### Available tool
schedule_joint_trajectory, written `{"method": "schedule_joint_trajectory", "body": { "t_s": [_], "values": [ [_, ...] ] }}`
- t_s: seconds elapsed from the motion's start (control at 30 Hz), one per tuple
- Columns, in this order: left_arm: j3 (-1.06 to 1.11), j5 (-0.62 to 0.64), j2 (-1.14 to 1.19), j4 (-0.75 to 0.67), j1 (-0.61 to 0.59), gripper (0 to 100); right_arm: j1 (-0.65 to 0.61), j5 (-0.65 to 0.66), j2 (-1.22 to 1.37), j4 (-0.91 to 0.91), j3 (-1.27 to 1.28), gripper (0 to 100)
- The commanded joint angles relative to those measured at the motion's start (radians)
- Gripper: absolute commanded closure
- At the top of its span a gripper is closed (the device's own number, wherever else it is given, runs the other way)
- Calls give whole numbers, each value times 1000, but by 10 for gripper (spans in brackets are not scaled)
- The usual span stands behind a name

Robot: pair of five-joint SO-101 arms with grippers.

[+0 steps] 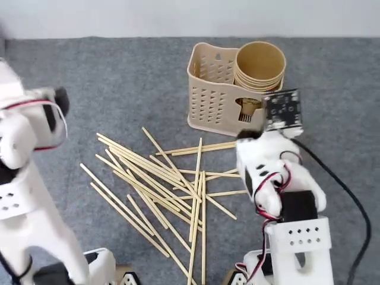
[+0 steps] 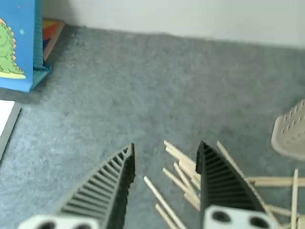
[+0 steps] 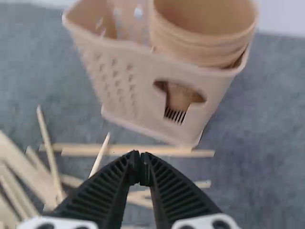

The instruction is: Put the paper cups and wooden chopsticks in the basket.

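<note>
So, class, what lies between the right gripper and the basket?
In the right wrist view, wooden chopsticks lie crosswise on the grey carpet between the right gripper and the basket, close to the basket's base.

The left hand (image 2: pixel 166 145) is partly open, while the right hand (image 3: pixel 139 155) is pinched closed.

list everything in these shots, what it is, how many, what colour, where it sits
basket: one, beige, far side of the mat
paper cups: nested stack, number unclear, tan, inside the basket
wooden chopsticks: many, pale wood, scattered on the mat in front of the basket
mat: one, grey, covering the table
box: one, blue with a green dinosaur, at the mat's edge by the wall
left gripper: one, dark, open, beside the chopstick pile
right gripper: one, dark, shut and empty, just in front of the basket
</note>
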Motion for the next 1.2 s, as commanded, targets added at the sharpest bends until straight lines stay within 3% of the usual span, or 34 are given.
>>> {"method": "schedule_joint_trajectory", "body": {
  "t_s": [0.0, 0.23, 0.37, 0.53, 0.67, 1.0, 1.17],
  "values": [
    [117, -98, -80, -6, -2, 802, -48, -17, -25, 125, -57, 983],
    [429, -183, -206, -11, -2, 802, -104, -109, 4, 240, -54, 982],
    [645, -229, -344, -100, -2, 802, -133, -137, 108, 234, -57, 973],
    [932, -247, -575, -235, -2, 802, -232, -144, 239, 232, -77, 827],
    [1113, -275, -721, -313, -2, 802, -292, -140, 314, 232, -121, 809],
    [1346, -276, -884, -370, 0, 801, -314, -155, 487, 168, -146, 809],
    [1445, -333, -919, -446, 6, 799, -312, -338, 558, 140, -153, 809]
  ]
}}
